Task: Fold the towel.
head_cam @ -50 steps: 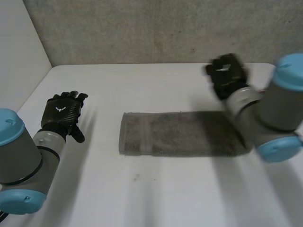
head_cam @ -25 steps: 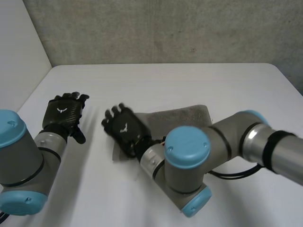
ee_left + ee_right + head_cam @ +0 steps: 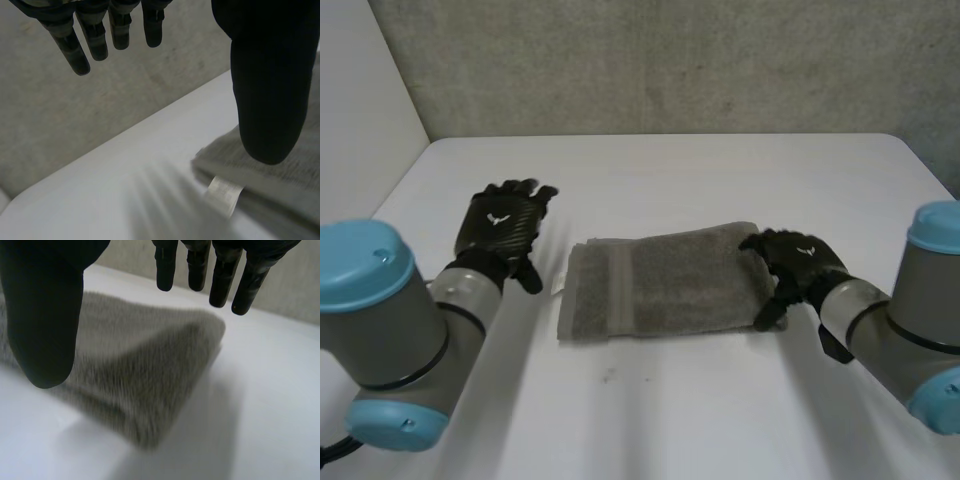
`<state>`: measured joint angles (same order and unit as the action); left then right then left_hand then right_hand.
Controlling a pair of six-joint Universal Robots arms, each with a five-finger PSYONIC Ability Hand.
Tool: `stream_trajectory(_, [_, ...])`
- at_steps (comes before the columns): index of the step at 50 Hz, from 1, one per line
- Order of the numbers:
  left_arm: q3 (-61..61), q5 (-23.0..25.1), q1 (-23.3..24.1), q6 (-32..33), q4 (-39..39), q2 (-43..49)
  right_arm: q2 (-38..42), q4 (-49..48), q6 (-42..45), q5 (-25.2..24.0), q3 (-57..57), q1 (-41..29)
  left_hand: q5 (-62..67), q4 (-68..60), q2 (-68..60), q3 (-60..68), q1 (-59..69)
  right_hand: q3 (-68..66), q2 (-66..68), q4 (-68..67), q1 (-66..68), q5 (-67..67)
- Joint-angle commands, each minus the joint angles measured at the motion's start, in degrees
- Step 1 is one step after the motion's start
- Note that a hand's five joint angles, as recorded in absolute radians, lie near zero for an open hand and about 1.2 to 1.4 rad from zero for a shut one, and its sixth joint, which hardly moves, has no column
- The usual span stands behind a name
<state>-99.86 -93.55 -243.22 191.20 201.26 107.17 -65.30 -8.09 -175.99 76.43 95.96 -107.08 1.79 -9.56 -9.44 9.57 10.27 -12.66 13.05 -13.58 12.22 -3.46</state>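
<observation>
The white table (image 3: 720,170) carries everything, and a grey concrete wall (image 3: 670,60) rises behind its far edge. My left arm (image 3: 390,330) comes in over the near left corner and my right arm (image 3: 910,330) over the near right corner, each hiding part of the table beneath it.

The towel (image 3: 660,285) lies in the middle of the table, its long sides running roughly along the far and near edges. It is grey-brown, folded into a thick oblong of several layers, with a woven band across it near its left end. The right end is rounded and plump.

My left hand (image 3: 500,228) hangs over the table on the left-edge side, just beside the towel's left end but apart from it, fingers straight and thumb spread wide. My right hand (image 3: 800,265) sits at the towel's right end, fingers and thumb apart, clamping nothing; I cannot tell whether its fingertips touch the cloth.

A small white label (image 3: 225,190) sticks out from the towel's left end.
</observation>
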Motion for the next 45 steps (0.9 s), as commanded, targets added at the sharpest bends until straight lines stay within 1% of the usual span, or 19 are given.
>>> stream_trajectory(1, [11.4,-0.3,5.2,-2.0,-11.1,2.7,3.0,-3.7,0.4,-4.2,3.4,2.9,-1.8,-0.4,-0.6,0.4,-0.3,-16.4,16.0,-15.5,16.9,-15.6])
stream_trajectory(3, [15.5,-0.5,7.0,-4.2,-14.7,3.7,3.9,-7.2,0.8,-4.2,4.5,3.3,-1.8,-0.4,-0.6,0.4,-0.3,-29.3,28.9,-28.4,29.7,-28.5])
stream_trajectory(4, [15.5,-0.5,7.1,-4.3,-14.8,3.7,3.9,-7.2,0.8,-4.2,4.5,3.3,-1.8,-0.4,-0.6,0.4,-0.3,-29.4,29.0,-28.5,29.8,-28.6])
stream_trajectory(5, [17.2,-0.6,7.7,-5.2,-16.4,4.2,4.4,-8.9,0.8,-4.2,4.8,3.5,-1.8,-0.4,-0.6,0.4,-0.3,-39.2,38.8,-38.3,39.7,-38.4])
stream_trajectory(6, [17.2,-0.6,7.7,-5.2,-16.4,4.2,4.4,-8.9,0.8,-4.2,4.8,3.5,-1.8,-0.4,-0.6,0.4,-0.3,-39.3,38.9,-38.4,39.7,-38.5])
stream_trajectory(8, [19.6,-0.7,7.9,-7.0,-18.8,4.2,5.3,-10.6,1.0,-4.2,4.9,3.9,-1.8,-0.4,-0.6,0.4,-0.3,-57.5,57.2,-56.6,58.0,-56.8])
stream_trajectory(9, [19.6,-0.7,7.9,-7.0,-18.8,4.2,5.3,-10.6,1.0,-4.2,4.9,3.9,-1.8,-0.4,-0.6,0.4,-0.3,-57.6,57.3,-56.7,58.1,-56.8])
stream_trajectory(10, [20.2,-0.7,7.9,-7.7,-19.4,4.2,5.4,-11.3,1.1,-3.9,4.7,3.9,-1.8,-0.4,-0.6,0.4,-0.3,-67.2,66.9,-66.3,67.7,-66.4])
stream_trajectory(17, [20.5,-0.8,7.5,-8.4,-20.2,3.1,5.2,-11.2,3.5,-3.2,2.3,3.6,-1.8,-0.4,-0.6,0.4,-0.3,-67.3,66.9,-66.4,67.8,-66.5])
stream_trajectory(22, [20.9,-1.1,5.7,-8.5,-20.7,0.9,2.4,-10.9,17.6,3.5,-2.9,1.6,-1.8,-0.4,-0.6,0.4,-0.3,-67.3,66.9,-66.4,67.8,-66.5])
stream_trajectory(23, [20.9,-1.1,5.7,-8.5,-20.7,0.9,2.4,-10.9,17.6,3.6,-3.0,1.6,-1.8,-0.4,-0.6,0.4,-0.3,-67.3,66.9,-66.4,67.8,-66.5])
stream_trajectory(25, [21.1,-1.6,4.0,-8.5,-20.8,0.1,1.8,-10.7,23.4,6.1,-8.3,-6.2,-1.8,-0.4,-0.6,0.4,-0.3,-67.3,66.9,-66.4,67.8,-66.5])
stream_trajectory(26, [21.1,-1.6,4.0,-8.5,-20.8,0.1,1.8,-10.7,23.4,6.1,-8.3,-6.2,-1.8,-0.4,-0.6,0.4,-0.3,-67.3,66.9,-66.4,67.8,-66.5])
stream_trajectory(28, [21.0,-1.7,3.1,-8.5,-20.8,-0.3,2.8,-10.8,26.7,7.2,-13.4,-14.6,-1.8,-0.4,-0.6,0.4,-0.3,-67.3,66.9,-66.4,67.8,-66.5])
stream_trajectory(34, [20.6,-1.8,2.6,-8.5,-20.7,-0.9,8.0,-10.8,31.0,5.9,-18.1,-25.4,-1.8,-0.4,-0.6,0.4,-0.3,-67.3,66.9,-66.4,67.8,-66.5])
stream_trajectory(39, [20.1,-1.8,1.5,-8.5,-20.8,-1.0,14.5,-10.6,32.6,4.7,-18.6,-31.6,-1.8,-0.4,-0.6,0.4,-0.3,-67.3,66.9,-66.4,67.8,-66.5])
stream_trajectory(43, [20.1,-1.8,1.3,-8.5,-20.8,-1.0,16.7,-10.2,32.6,5.5,-18.4,-32.8,-1.8,-0.4,-0.6,0.4,-0.3,-67.3,66.9,-66.4,67.8,-66.5])
stream_trajectory(44, [20.0,-1.7,1.3,-8.5,-20.8,-0.9,16.8,-9.7,32.1,6.2,-18.3,-32.8,-1.8,-0.4,-0.6,0.4,-0.3,-57.1,56.7,-56.2,57.5,-56.3])
stream_trajectory(45, [20.0,-1.7,1.3,-8.6,-20.7,-0.8,16.3,-9.2,31.8,6.9,-18.3,-32.8,-1.8,-0.4,-0.6,0.4,-0.3,-39.5,39.1,-38.6,39.9,-38.7])
